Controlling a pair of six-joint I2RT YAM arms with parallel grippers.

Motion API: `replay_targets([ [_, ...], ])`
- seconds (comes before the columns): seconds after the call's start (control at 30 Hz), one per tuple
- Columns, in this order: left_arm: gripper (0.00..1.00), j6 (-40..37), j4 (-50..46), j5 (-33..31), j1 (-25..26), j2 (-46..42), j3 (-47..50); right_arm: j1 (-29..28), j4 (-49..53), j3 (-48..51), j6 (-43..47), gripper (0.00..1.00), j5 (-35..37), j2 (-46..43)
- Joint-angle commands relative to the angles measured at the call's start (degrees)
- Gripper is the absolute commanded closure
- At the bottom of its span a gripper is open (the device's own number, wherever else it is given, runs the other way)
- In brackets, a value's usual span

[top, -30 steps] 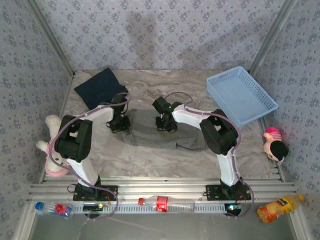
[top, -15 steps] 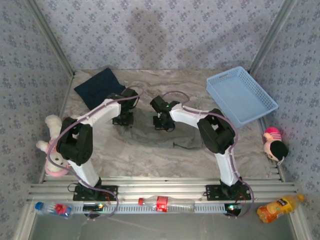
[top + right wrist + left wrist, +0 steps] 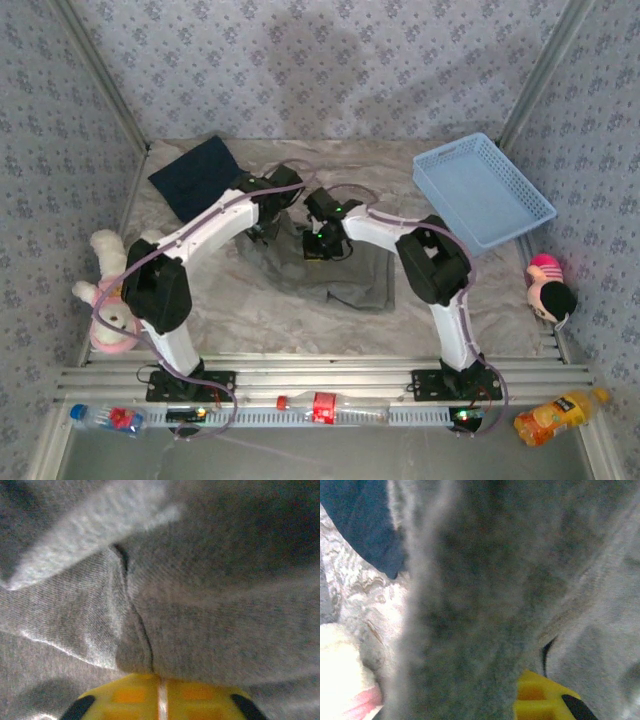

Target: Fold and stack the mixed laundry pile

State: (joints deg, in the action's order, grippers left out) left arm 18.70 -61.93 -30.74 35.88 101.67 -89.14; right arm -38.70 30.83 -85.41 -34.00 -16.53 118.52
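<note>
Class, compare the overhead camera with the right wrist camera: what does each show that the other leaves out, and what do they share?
The overhead camera adds the wider scene: the blue basket at the far right, the folded navy shirt at the far left, and a white plush toy at the left edge. The right wrist camera adds close detail: the right gripper shut on a pinched ridge of cloth, with the weave visible. Both share the grey garment.
</note>
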Motion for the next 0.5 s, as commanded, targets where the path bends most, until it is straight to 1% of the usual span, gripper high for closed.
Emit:
replay_targets([
  [0.0,1.0,-1.9,-3.0,-5.8,1.2,1.4,-3.0,4.5,2.4,5.2,0.0,0.82,-2.0,-10.6],
  [0.07,1.0,-2.3,-3.4,-6.5,1.7,2.1,-4.0,7.6,2.1,11.2,-0.1,0.78,-2.5,-16.0],
  [0.17,1.0,-2.7,-4.0,-7.0,1.9,2.9,-5.4,11.9,2.7,21.9,0.6,0.59,-2.6,-24.1],
  [0.27,1.0,-3.3,-4.8,-7.4,2.2,3.9,-6.8,16.0,4.8,30.1,1.9,0.46,-0.8,-31.4],
  [0.37,1.0,-3.9,-5.8,-8.2,2.8,4.8,-8.7,19.4,4.3,36.9,2.7,0.4,0.8,-36.1],
  [0.4,1.0,-4.2,-6.0,-8.5,3.2,5.1,-9.3,20.3,3.9,38.7,3.0,0.4,0.7,-36.5],
  [0.47,1.0,-4.8,-6.3,-9.0,3.9,5.7,-10.5,20.7,-0.5,41.6,4.0,0.4,1.6,-35.7],
])
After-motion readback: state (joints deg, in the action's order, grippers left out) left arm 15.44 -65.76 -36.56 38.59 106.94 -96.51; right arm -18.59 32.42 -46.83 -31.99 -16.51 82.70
